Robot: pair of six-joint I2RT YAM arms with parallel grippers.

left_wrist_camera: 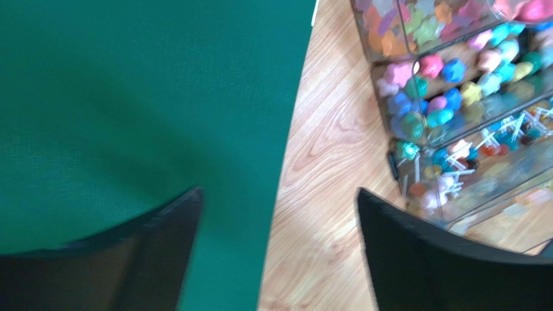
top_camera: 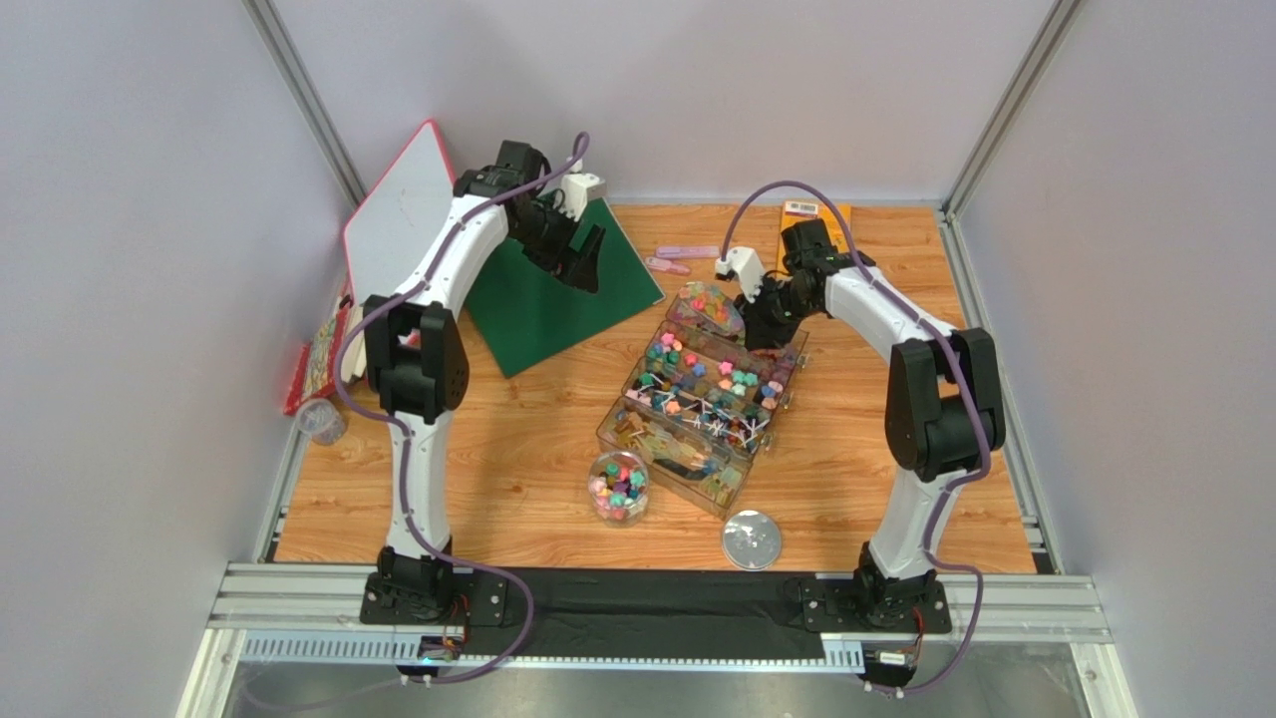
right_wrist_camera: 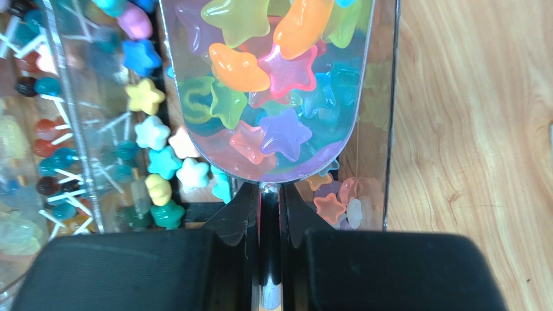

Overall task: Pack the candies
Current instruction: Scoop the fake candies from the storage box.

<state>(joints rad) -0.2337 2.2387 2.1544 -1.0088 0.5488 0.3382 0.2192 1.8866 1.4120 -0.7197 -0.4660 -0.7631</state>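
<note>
Right gripper: fingers were pressed together on the thin handle tab of the clear scoop, with no gap showing between them.
Why that grip: a pinch at the handle end left the whole bowl of the scoop free to carry and pour.
Scoop load: star-shaped candies in orange, green, pink and purple lay heaped in the bowl.
Scoop position: it hung over the far end of the clear compartment box, above a bay with only a few stars left in it. It was probably held level so that nothing spilled.
Other candies: more stars and white-stick sweets filled the neighbouring bays, and a small heap sat in the round tub on the table, just beside the near corner of the box.
Lid: it lay flat on the table near the tub, set apart from it. That left the tub mouth open, so the tub was judged to be the container being packed.
Left gripper: fingers were spread wide and held nothing.
Left gripper position: it hovered over the edge of the green mat, well apart from the box, presumably parked clear of the scoop's path.
Step in hand (judgement): the loaded scoop was being carried toward the tub.
Risk (judgement): the heaped load could shed stars if the scoop tilted on the way.
</note>
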